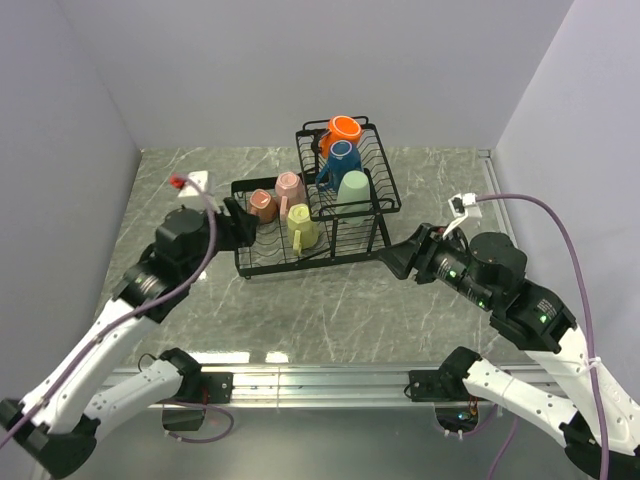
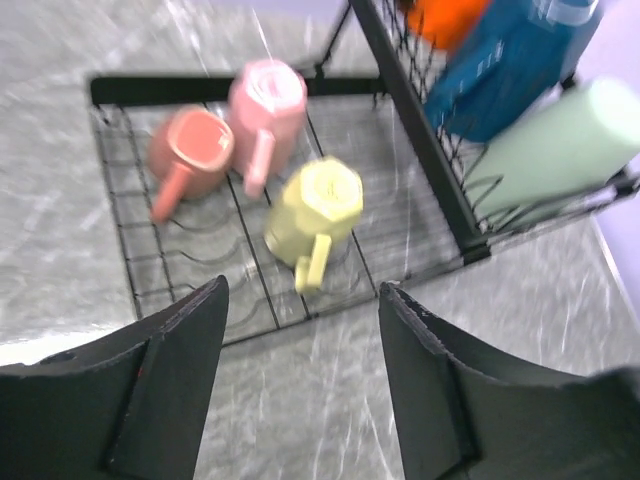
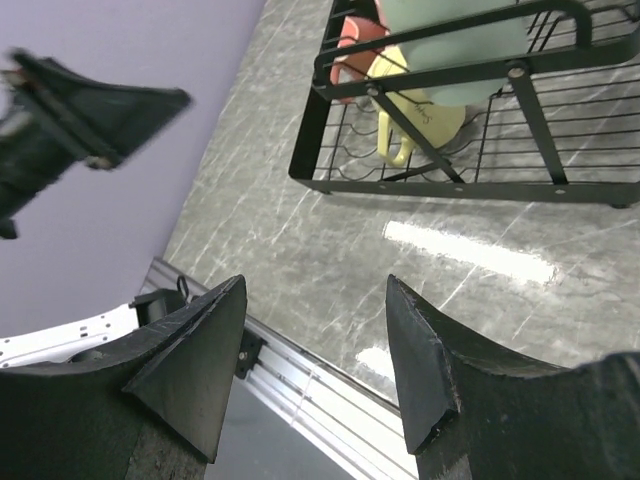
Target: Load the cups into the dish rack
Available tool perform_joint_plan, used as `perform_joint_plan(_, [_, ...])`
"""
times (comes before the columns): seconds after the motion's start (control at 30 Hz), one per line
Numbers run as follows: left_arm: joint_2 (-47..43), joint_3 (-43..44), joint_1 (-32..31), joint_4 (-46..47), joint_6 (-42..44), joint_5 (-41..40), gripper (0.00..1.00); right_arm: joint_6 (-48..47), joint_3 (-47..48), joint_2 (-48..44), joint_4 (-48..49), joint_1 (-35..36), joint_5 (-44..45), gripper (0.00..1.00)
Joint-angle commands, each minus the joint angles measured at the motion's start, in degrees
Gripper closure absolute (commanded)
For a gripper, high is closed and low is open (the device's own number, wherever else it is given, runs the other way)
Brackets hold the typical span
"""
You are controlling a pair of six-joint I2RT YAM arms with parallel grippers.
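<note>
Bit blurry, but all six cups [image 1: 303,232] look loaded in the dish rack [image 2: 200,88]. Left gripper [image 2: 300,340] and right gripper [image 3: 315,340] are both spread and empty, so probably just back away.

The rack [image 2: 425,150] is thin black wire. The cups [image 2: 320,200] in it look smooth and glossy. The bench [image 1: 330,310] under the rack is shiny, marble-patterned.

We see a left arm [image 1: 100,335] and right arm [image 1: 545,318] of white shells and black joint housings, each trailing a purple cable [image 1: 572,240], green lights [image 1: 447,268] on the right, and matte black wedge fingers [image 2: 175,370] on the left gripper [image 2: 300,295] and right gripper [image 3: 315,290].
</note>
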Motion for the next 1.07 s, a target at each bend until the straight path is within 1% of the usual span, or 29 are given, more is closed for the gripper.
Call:
perform_joint_plan(0.0, [-4.52, -1.36, -0.14, 0.35, -1.96, -6.59, 0.32, -0.65, -1.54, -1.38, 3.58, 0.17, -2.00, 0.35])
perform_joint_plan(0.1, [-9.18, -2.76, -0.06, 1.05, -2.40, -9.49, 0.29, -0.39, -3.38, -3.04, 4.29, 0.17, -2.00, 0.34])
perform_joint_plan(0.17, [-13.22, -4.43, -0.14, 2.10, -1.36, -9.94, 0.28, 0.40, -4.87, -4.88, 4.55, 0.17, -2.00, 0.34])
perform_joint_plan(0.23, [-17.08, -6.36, -0.14, 3.69, -0.56, -9.95, 0.27, 1.10, -5.85, -6.21, 4.47, 0.08, -0.08, 0.32])
perform_joint_plan(0.3, [-19.29, -7.42, -0.14, 4.13, 0.84, -10.03, 0.26, 1.72, -6.81, -7.96, 3.77, 0.17, 1.16, 0.32])
perform_joint_plan(0.43, [-23.68, -8.48, -0.14, 1.59, 2.17, -11.61, 0.26, 1.55, -7.34, -9.55, 1.74, 0.08, 3.18, 0.31])
perform_joint_plan(0.67, [-25.72, -9.27, -0.14, -1.14, 2.08, -12.58, 0.26, 2.51, -8.05, -11.48, -0.28, 0.08, 4.94, 0.31])
perform_joint_plan(0.93, [-24.84, -10.32, -0.14, 0.35, 4.01, -13.90, 0.24, 4.80, -9.98, -13.33, 0.16, 0.08, 6.35, 0.32])
perform_joint_plan(1.03, [-24.05, -10.68, -0.14, 0.53, 4.36, -15.39, 0.22, 4.62, -9.19, -12.72, -1.16, 0.17, 7.05, 0.32])
